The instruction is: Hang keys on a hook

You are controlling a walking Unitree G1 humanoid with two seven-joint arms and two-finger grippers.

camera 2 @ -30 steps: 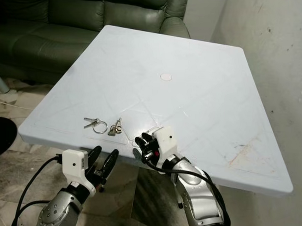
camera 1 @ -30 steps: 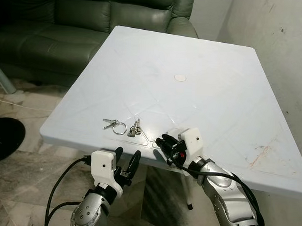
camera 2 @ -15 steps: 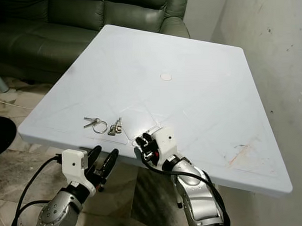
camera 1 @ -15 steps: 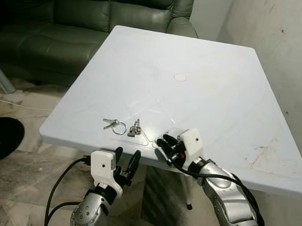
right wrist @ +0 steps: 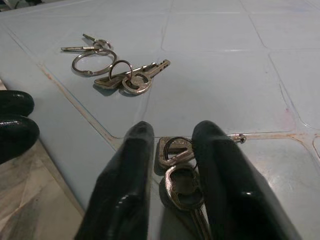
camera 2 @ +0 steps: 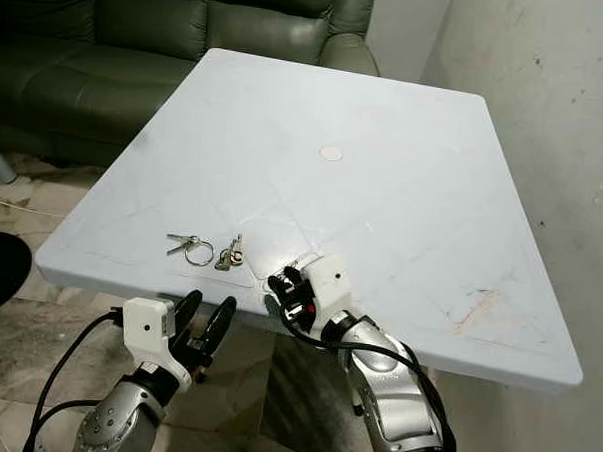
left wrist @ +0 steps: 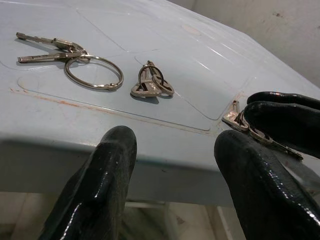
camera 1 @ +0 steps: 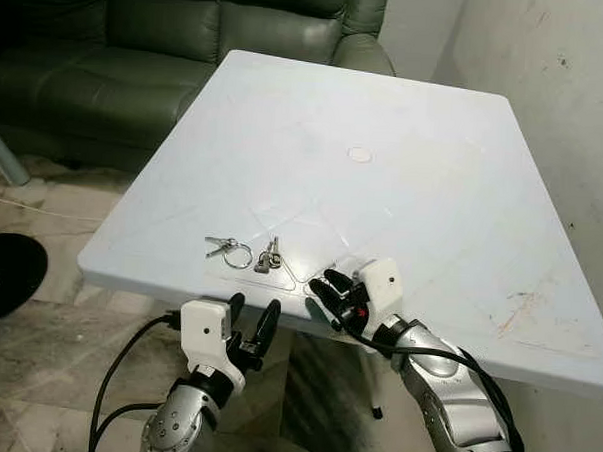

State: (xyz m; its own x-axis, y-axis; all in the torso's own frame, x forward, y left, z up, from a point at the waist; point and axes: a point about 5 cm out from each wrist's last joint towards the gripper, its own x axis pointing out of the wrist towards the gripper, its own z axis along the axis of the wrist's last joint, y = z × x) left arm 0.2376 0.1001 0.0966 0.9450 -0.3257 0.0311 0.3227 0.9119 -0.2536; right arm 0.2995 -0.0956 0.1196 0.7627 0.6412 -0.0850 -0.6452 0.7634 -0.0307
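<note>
Fingers (right wrist: 130, 185) of your right gripper (right wrist: 172, 185) are apart over a small bunch of keys (right wrist: 177, 172) on the white table (camera 1: 433, 192), near its front edge. Your left gripper (camera 1: 249, 329) hangs spread just in front of that edge.

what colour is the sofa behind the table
Dark green, leather-looking. The sofa shows best in the left eye view, beyond the far edge of the white table.
</note>
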